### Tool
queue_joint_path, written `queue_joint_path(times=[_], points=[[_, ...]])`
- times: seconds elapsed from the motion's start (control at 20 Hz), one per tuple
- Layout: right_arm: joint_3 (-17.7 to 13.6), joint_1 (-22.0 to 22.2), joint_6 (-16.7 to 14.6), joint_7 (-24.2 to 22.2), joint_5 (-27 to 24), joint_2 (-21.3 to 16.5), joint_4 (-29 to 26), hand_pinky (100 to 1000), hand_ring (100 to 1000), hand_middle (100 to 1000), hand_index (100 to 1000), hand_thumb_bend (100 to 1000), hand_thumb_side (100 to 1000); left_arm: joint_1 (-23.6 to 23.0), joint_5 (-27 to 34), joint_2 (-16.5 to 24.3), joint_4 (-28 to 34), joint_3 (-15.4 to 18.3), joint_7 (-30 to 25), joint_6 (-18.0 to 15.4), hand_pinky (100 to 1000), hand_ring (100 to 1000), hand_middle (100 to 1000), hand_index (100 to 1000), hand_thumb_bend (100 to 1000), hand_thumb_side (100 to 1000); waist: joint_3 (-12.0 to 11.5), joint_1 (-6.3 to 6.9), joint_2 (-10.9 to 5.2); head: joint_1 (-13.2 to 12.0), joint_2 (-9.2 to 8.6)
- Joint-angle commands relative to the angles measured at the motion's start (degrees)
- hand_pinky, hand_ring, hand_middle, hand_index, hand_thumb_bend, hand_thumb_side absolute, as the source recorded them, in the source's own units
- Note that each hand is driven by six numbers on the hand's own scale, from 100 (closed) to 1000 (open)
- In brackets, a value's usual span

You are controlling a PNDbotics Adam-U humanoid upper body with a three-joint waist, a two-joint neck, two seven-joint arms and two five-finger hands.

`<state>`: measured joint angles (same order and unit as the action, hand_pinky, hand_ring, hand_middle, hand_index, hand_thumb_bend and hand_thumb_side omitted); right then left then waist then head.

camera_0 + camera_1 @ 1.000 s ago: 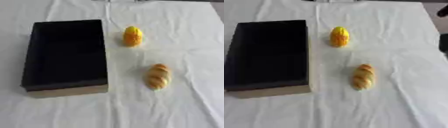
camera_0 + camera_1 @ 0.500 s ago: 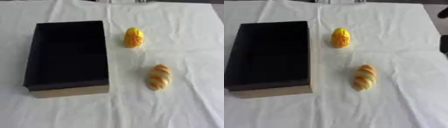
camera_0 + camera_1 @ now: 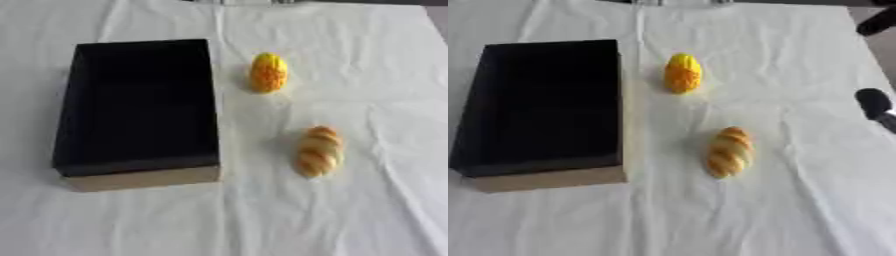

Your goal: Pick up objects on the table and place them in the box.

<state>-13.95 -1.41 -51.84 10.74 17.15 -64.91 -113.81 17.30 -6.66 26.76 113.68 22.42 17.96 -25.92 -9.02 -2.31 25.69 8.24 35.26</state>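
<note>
Bread [image 3: 318, 151] and corn [image 3: 268, 72] look light, rigid, likely plastic; grasp across the middle. Right hand [image 3: 877, 106] barely visible, fingers can't tell. Box [image 3: 138, 105] empty.

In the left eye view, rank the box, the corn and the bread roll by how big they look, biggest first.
1. Box, by far the largest.
2. Bread roll.
3. Corn. It looks smaller than the roll and lies farther from the camera, so their order in real size is unsure.

Box, corn and bread on the white-clothed table

Open black box [image 3: 136, 107] toward the left edge (inside dark); yellow corn [image 3: 268, 72] nearer the far edge, striped bread [image 3: 318, 151] mid-table, apart.
</note>
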Motion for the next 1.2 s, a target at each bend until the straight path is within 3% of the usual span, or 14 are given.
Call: queue_joint_path(times=[0.05,0.35,0.6,0.85,0.95,1.2], points=[[3.1,-0.2,-0.1,1.0,10.5,-3.9,-0.8,852,949,821,934,288,197,0.4,0.3,2.3,0.9,-0.1,-0.3,-0.2,868,903,806,893,140,505,-0.2,0.06,-1.51,0.5,0.27],[10.5,-0.1,-0.1,5.4,28.4,-6.8,-0.8,877,973,873,942,308,255,0.6,0.9,2.4,0.9,-0.7,-0.9,-0.3,867,903,806,893,143,503,-0.9,0.02,-1.88,1.5,0.32],[14.7,-0.7,-0.1,6.0,35.5,-8.3,-0.8,892,984,879,946,306,247,0.9,1.3,2.5,0.9,-1.1,-1.5,-0.3,867,903,806,892,142,503,-1.4,-0.02,-2.18,2.7,0.66],[15.6,-2.1,-0.1,4.5,34.6,-8.4,-0.8,898,989,851,941,357,215,0.9,1.7,2.4,0.9,-1.4,-2.0,-0.3,867,904,806,893,137,508,-1.7,-0.01,-2.28,3.3,0.70],[15.4,-2.9,-0.1,3.6,32.9,-8.4,-0.8,900,991,826,927,395,200,0.9,1.8,2.4,0.9,-1.6,-2.3,-0.4,867,904,806,893,136,510,-1.7,0.01,-2.29,3.4,0.73],[14.9,-5.9,-0.1,1.0,26.6,-8.7,-0.4,902,989,791,927,386,170,1.0,2.0,2.3,0.9,-1.8,-2.8,-0.4,866,905,806,892,132,513,-1.8,0.04,-2.29,3.9,0.95]])
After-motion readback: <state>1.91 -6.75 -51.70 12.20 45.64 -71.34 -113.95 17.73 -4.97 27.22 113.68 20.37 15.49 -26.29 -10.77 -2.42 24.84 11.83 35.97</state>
